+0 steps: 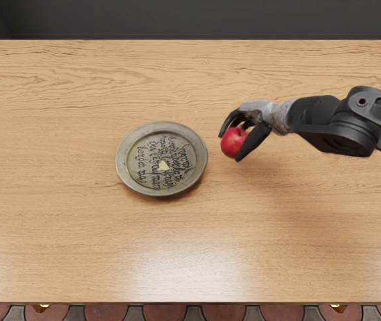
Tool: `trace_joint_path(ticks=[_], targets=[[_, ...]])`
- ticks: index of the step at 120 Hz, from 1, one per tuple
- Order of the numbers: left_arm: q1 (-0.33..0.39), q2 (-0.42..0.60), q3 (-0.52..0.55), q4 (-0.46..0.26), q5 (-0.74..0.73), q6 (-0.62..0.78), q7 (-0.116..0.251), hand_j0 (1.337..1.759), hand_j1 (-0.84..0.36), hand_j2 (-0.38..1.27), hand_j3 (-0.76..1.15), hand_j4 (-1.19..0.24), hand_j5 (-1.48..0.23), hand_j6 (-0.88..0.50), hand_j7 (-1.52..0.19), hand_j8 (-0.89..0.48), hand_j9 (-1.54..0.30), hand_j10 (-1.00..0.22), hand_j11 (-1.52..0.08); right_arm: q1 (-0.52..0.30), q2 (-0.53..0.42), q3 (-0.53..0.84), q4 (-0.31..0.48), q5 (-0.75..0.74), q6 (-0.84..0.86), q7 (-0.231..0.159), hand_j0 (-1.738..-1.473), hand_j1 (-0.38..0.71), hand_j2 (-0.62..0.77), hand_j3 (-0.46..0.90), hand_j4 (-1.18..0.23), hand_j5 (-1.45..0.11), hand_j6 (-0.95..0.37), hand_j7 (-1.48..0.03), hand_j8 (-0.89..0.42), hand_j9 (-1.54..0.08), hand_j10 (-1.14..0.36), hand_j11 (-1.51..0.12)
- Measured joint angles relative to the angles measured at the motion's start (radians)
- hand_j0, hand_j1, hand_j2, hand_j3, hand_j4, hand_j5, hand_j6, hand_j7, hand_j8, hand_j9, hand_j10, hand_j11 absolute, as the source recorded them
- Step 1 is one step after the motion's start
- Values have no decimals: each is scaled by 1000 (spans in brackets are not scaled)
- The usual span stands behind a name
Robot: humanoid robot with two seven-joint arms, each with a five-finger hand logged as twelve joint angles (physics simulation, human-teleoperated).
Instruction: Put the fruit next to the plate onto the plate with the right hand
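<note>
A round grey-green plate [161,158] with dark lettering and a small heart in its middle lies on the wooden table. Just right of its rim is a small red apple [233,142]. My right hand [242,136] comes in from the right edge on a dark arm, and its black fingers [253,141] curl around the apple from above and from the right. The apple's left side shows between the fingers. Whether it rests on the table or hangs just above it I cannot tell. No left arm shows.
The wooden table [76,234] fills the view. Its front edge runs along the bottom, over a tiled floor. A dark wall lies behind the far edge.
</note>
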Motion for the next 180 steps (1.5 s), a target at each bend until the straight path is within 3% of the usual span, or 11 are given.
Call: trace_joint_path(ticks=[36,80,106,135,180], targets=[[0,0,0,0,0,0,0,1658,73,46,0,-230,-299,-230,-299,-230,-299,-230,-299,3,126,88,-22,53,29,1,-1657,288,152,1,-577,-895,-352,-847,-352,-890,-625,-890],[0,0,0,0,0,0,0,1658,74,46,0,-230,-299,-230,-299,-230,-299,-230,-299,-2,357,85,-222,-40,27,1,-1658,317,198,2,-565,-907,-326,-851,-321,-906,-600,-909],[0,0,0,0,0,0,0,1658,74,46,0,-230,-299,-230,-299,-230,-299,-230,-299,-7,443,66,-297,-119,24,0,-1657,280,160,1,-598,-899,-354,-853,-347,-900,-621,-900],[0,0,0,0,0,0,0,1658,73,46,0,-230,-299,-230,-299,-230,-299,-230,-299,-6,479,57,-326,-134,24,0,-1657,263,100,1,-608,-841,-368,-804,-367,-842,-606,-843],[0,0,0,0,0,0,0,1658,73,46,0,-230,-299,-230,-299,-230,-299,-230,-299,-4,483,58,-337,-136,22,1,-1658,94,-41,0,-385,-510,-347,-503,-335,-509,-385,-509]])
